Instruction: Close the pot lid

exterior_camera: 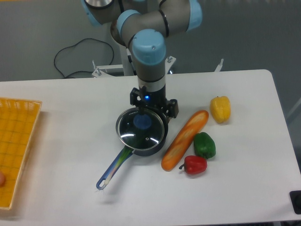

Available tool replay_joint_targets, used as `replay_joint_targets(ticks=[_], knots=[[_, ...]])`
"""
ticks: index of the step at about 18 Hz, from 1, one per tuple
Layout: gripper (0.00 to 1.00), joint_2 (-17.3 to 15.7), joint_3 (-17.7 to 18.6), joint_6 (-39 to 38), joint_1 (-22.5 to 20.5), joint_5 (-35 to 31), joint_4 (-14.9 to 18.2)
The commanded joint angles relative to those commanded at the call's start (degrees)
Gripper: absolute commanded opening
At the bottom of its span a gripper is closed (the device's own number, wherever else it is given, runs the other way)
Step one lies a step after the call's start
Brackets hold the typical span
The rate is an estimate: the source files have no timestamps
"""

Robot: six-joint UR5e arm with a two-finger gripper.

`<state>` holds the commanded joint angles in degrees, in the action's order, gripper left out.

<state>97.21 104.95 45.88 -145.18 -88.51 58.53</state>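
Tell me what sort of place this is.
Probably a robot lab, not a kitchen: the arm's gripper works at a bare white table with a pot, toy-like peppers and bread, and a loose cable behind on grey floor.

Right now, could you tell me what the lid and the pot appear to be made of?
The lid looks like clear glass: the dark pot interior shows through and it carries bright reflections, with a thin shiny rim, probably metal, and a matte blue knob, possibly plastic. The pot looks like dark coated metal, though enamel or paint cannot be told.
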Motion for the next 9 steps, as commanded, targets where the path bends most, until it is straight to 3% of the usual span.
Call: replay_joint_targets(ticks=[2,5,9], knots=[[1.00,0.53,-2.02,0.09,-2.37,-0.08,0.35],[1.00,3.95,-6.76,0.44,-5.54,-0.26,3.42],[1.00,6.94,-10.37,10.78,-10.28,-0.35,4.04]])
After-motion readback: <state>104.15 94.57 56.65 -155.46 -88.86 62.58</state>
